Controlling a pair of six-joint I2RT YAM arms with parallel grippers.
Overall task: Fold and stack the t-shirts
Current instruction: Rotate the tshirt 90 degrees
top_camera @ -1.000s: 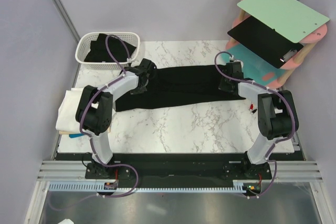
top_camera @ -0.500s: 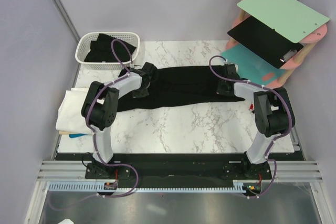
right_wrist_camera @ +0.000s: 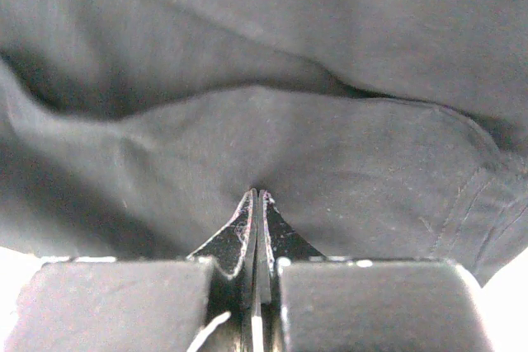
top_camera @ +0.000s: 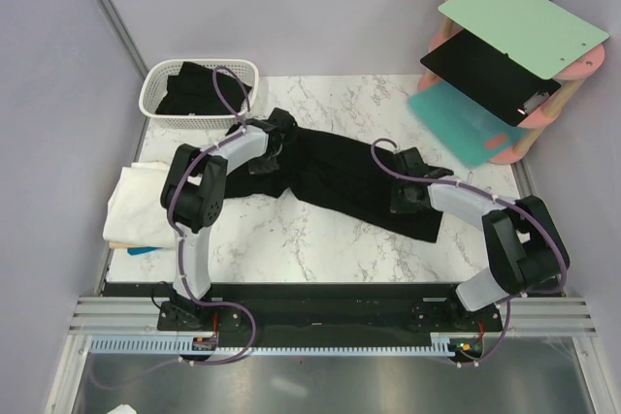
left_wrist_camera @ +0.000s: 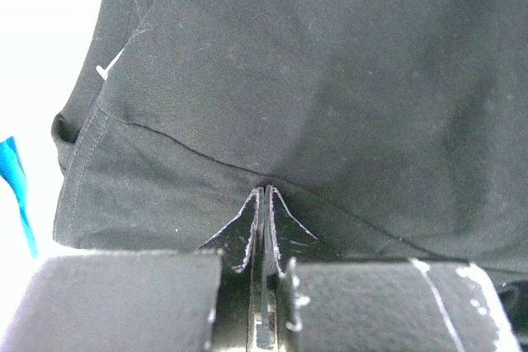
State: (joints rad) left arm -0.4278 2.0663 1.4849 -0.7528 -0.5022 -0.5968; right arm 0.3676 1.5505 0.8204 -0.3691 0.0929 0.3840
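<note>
A black t-shirt (top_camera: 335, 176) lies stretched across the marble table, running from upper left to lower right. My left gripper (top_camera: 264, 154) is shut on the shirt's left end; the left wrist view shows the jaws pinched on black cloth (left_wrist_camera: 313, 80). My right gripper (top_camera: 406, 198) is shut on the shirt's right end, nearer the table's front; the right wrist view shows its jaws closed on a fold of black cloth (right_wrist_camera: 272, 138). A folded white and cream t-shirt stack (top_camera: 136, 203) lies at the table's left edge. More black cloth (top_camera: 194, 89) sits in the basket.
A white lattice basket (top_camera: 155, 94) stands at the back left. A pink rack (top_camera: 572, 70) at the back right holds a green board (top_camera: 524, 16), a black board (top_camera: 485, 70) and a teal board (top_camera: 456, 123). A blue object (top_camera: 139, 250) lies under the white stack.
My right gripper has pulled the shirt's right end toward the front and left, so the shirt now lies diagonally. My left gripper shifted slightly back, still holding the left end.
</note>
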